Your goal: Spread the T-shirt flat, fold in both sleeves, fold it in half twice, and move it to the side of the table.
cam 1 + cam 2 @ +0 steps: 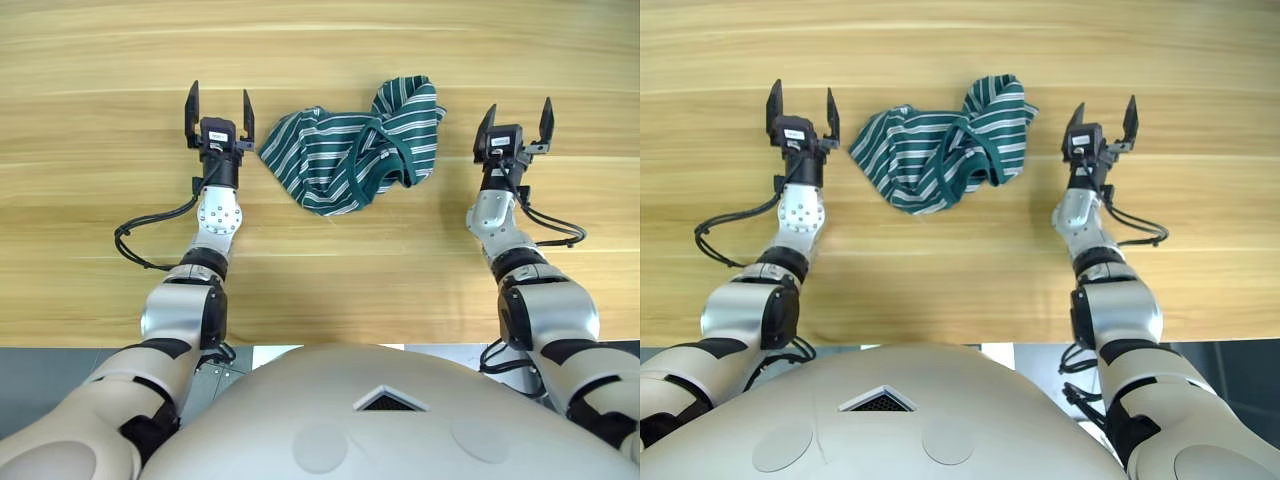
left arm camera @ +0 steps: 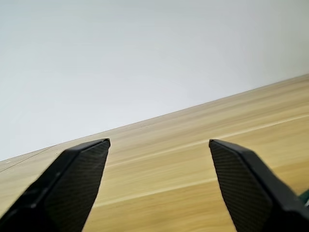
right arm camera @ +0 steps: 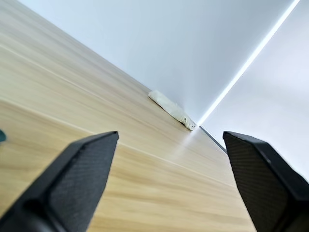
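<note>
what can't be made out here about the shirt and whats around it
1. T-shirt, head views: sleeves and front hidden in its own crumpled folds.
2. T-shirt, left wrist view: a green sliver, cut off by the frame edge beside the right claw.
3. Pale flat thing, right wrist view: too small to identify.
</note>
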